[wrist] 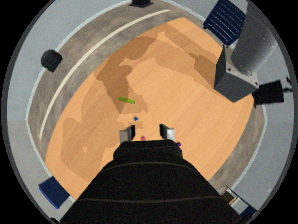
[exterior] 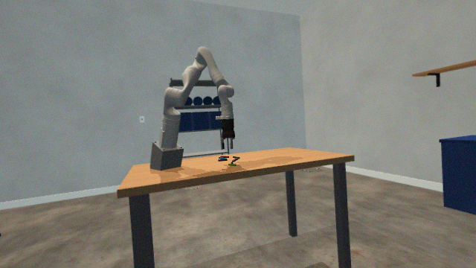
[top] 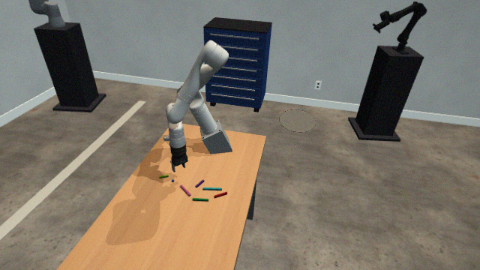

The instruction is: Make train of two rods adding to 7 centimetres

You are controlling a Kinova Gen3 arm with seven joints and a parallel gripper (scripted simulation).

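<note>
We see the wooden counter point(top: 202, 232) point(exterior: 282, 159) point(wrist: 180, 90), which carries the arm point(top: 189, 84) point(exterior: 191, 74) point(wrist: 252, 45) at its far end, as the top view shows. Behind it stands the blue cabinet point(top: 237, 65) point(wrist: 225, 22), and its drawers are closed, so we cannot tell what they contain. In the exterior view, a rack point(exterior: 176, 83) behind the arm carries blue bins point(exterior: 198, 121); their contents we cannot see. Our gripper point(top: 178, 168) point(exterior: 227, 146) point(wrist: 147, 129) is in the air above the counter, with its fingers spread wide and nothing between them.

In the top view, the turquoise rod point(top: 212, 189) point(exterior: 222, 158) lies at right, and the pink rod point(top: 185, 190) point(wrist: 143, 138) lies slanted to its left. The green rod point(top: 200, 199) point(exterior: 236, 158) is at the near side, and the red rod point(top: 220, 195) point(exterior: 224, 156) is right of it. The purple rod point(top: 199, 184) point(exterior: 222, 160) point(wrist: 178, 144) lies between the pink and the turquoise ones, toward the far side. The lime rod point(top: 163, 176) point(exterior: 232, 164) point(wrist: 126, 100) is leftmost. The smallest, the blue rod point(top: 172, 181) point(wrist: 135, 118), sits between lime and pink, well apart from the purple one.
</note>
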